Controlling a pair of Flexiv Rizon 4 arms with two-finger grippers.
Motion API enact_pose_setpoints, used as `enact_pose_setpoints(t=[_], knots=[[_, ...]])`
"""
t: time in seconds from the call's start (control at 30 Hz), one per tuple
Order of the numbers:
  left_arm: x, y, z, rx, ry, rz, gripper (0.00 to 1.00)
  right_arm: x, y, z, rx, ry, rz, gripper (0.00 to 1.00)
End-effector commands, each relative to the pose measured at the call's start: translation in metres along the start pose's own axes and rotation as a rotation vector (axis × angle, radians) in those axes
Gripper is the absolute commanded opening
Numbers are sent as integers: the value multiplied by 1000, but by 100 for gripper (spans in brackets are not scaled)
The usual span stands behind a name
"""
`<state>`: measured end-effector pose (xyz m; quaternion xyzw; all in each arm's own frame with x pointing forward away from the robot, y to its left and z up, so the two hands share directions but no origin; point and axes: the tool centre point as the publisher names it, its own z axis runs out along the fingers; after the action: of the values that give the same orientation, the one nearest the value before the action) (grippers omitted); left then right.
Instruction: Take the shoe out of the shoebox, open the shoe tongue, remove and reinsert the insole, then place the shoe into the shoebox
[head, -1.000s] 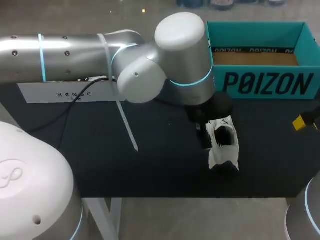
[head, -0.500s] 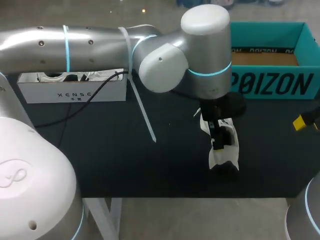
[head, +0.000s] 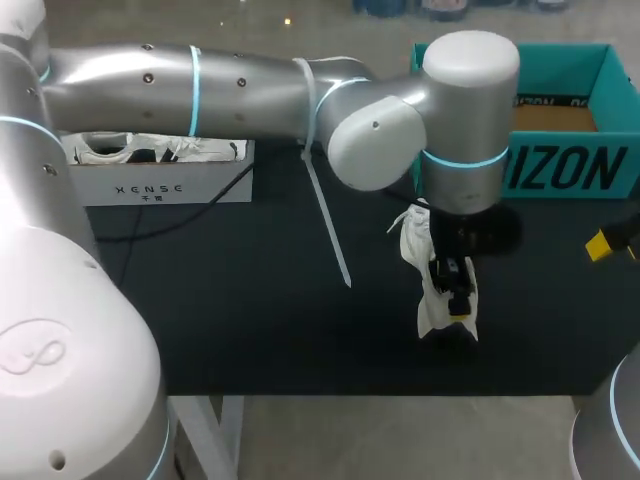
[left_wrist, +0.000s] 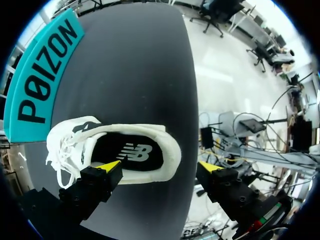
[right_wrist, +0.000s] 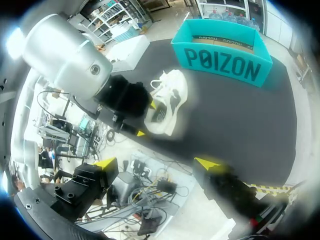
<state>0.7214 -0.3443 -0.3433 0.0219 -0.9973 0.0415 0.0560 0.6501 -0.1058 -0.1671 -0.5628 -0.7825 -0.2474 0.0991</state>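
Moved: the left arm had swung further to the right, and its left pincer had gone from the shoe's side to right above it. The shoe had stayed in its spot.
White box: it stood at the back left of the black table, with white and dark stuff inside.
White strip: it hung down from the left arm, over the table.
Left pincer: its fingers were wide apart, with nothing gripped. One yellow tip sat by the rim of the shoe's opening and the other was out past the heel.
Shoe: the white shoe stood on the table in front of the shoebox, not in it. Its dark insole showed inside.
Shoebox: the teal box was at the back right, open on top.
Right pincer: it hung by the table's right edge, spread wide, holding nothing.
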Motion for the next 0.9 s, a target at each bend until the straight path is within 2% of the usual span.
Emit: enact_pose_setpoints(t=[0.03,0.63,0.7,0.73,0.8,0.87,0.9], knots=[[0,-8,8,-27,7,6,100,-1,2,1,4,-1,1,100],[4,-8,11,-66,20,8,100,-1,2,1,4,-1,1,100],[5,-9,12,-71,22,9,90,-1,2,1,4,-1,1,100],[6,-9,13,-76,21,10,80,-1,2,1,4,-1,1,100],[8,-9,13,-76,24,14,53,-1,2,1,4,-1,1,100],[9,-9,13,-83,21,12,41,-1,2,1,4,-1,1,100],[10,-8,13,-82,24,13,31,-1,2,1,4,-1,1,100]])
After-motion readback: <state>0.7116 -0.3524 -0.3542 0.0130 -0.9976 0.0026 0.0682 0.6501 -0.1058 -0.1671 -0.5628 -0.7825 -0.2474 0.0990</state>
